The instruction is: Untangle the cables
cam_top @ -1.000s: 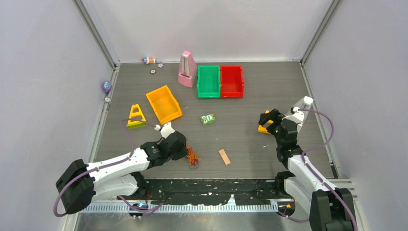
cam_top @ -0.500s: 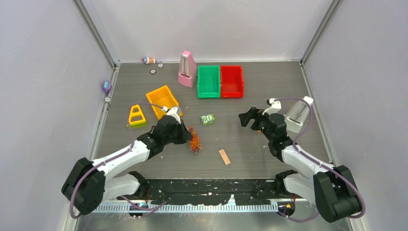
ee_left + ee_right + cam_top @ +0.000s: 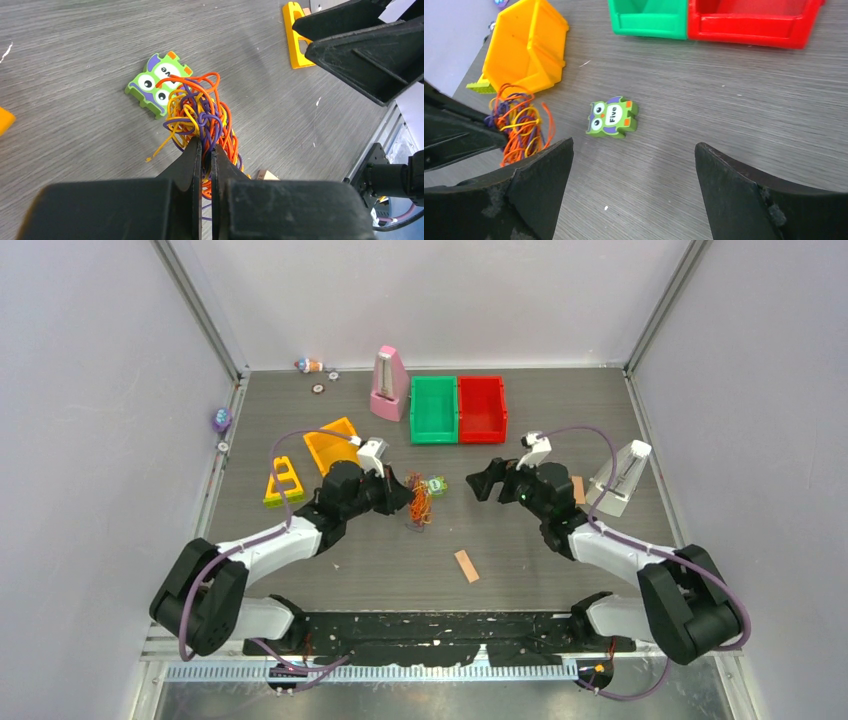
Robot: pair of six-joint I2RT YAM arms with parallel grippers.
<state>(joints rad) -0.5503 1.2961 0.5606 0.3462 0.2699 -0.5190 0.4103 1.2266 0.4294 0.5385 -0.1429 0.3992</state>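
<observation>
Near the middle of the table (image 3: 560,420), the left gripper (image 3: 405,490) has its two fingers pressed almost together on the cables (image 3: 420,505). These are a knotted bundle of orange, yellow and purple strands. From the left wrist camera, the strands bunch up between the dark fingertips (image 3: 195,150) and spill out beyond them in loops. Some loops lie over the edge of a green owl block (image 3: 155,85) in that view. I cannot tell whether the lowest loops touch the table. The right gripper (image 3: 485,480) faces the bundle from the other side with its fingers spread wide and nothing between them. Its own camera looks at a slant between them at the owl block (image 3: 612,116) lying flat on the grey surface. The cables (image 3: 519,127) show at the left edge of that view, beside the left arm's dark fingers. An orange bin (image 3: 335,445) sits behind the left gripper. A green bin (image 3: 433,408) and a red bin (image 3: 482,408) stand side by side farther back, next to a pink metronome (image 3: 388,385). A small wooden block (image 3: 466,565) lies nearer the arms' bases.
</observation>
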